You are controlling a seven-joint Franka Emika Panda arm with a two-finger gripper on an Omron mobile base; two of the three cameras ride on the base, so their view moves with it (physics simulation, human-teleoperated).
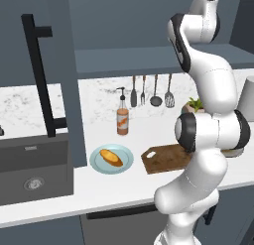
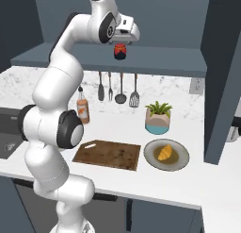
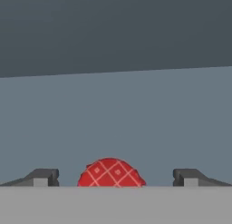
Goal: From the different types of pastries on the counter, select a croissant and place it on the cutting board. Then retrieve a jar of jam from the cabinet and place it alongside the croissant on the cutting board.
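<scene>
The small red jar of jam (image 2: 121,52) stands on the bottom shelf of the open slate-blue cabinet (image 2: 160,60). My gripper (image 2: 121,45) hangs right over it, open. In the hand view the jar's red checked top (image 3: 111,174) sits between my spread fingertips (image 3: 45,177), which stay apart from it. The brown cutting board (image 2: 109,154) lies bare on the white counter (image 2: 141,126). A golden-yellow curved croissant (image 2: 164,153) rests on a dark round plate (image 2: 179,161) to the right of the board. Another oblong pastry (image 1: 111,157) lies on a light blue plate (image 1: 126,164) left of the cutting board (image 1: 166,159).
An orange pump bottle (image 2: 83,109) and a potted plant (image 2: 158,118) stand behind the board. Utensils (image 2: 120,88) hang on the backsplash. The open cabinet doors (image 1: 54,65) (image 2: 221,86) jut out on both sides. A dark sink (image 1: 34,172) lies to the left.
</scene>
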